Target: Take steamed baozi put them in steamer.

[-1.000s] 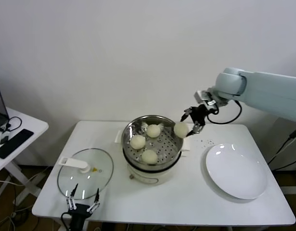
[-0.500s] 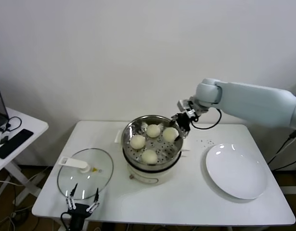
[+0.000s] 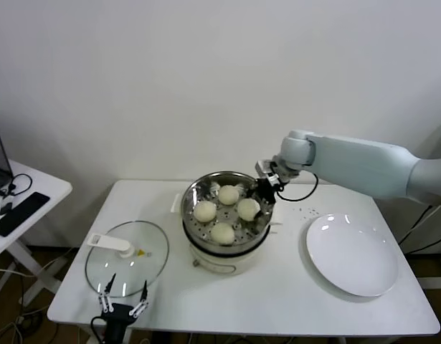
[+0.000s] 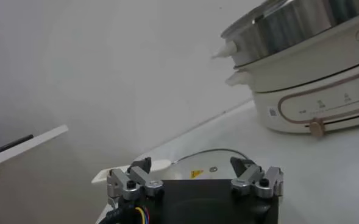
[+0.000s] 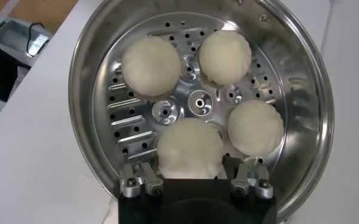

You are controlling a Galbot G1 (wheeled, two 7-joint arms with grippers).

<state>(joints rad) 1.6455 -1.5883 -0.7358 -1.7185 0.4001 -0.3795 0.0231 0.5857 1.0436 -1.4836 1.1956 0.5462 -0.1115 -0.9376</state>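
Observation:
The steamer (image 3: 192,195) is a shiny perforated basket on a cream-white pot in the middle of the table. Three steamed baozi (image 3: 205,211) lie loose on its floor, seen also in the right wrist view as baozi (image 5: 151,64). My right gripper (image 3: 253,204) reaches in over the right rim and is shut on a fourth baozi (image 5: 189,149), low inside the basket (image 5: 81,79); that bun fills the gap between the fingers (image 5: 144,173). My left gripper (image 3: 127,284) is parked open at the table's front left, holding nothing.
A glass lid (image 3: 127,254) with a white knob lies front left, just beyond the left gripper (image 4: 194,165). A bare white plate (image 3: 353,254) sits at the right. A side table (image 3: 34,188) with black devices stands far left.
My right gripper has carried the baozi leftward and down, from outside the steamer's right rim into the basket. The left arm has not moved.

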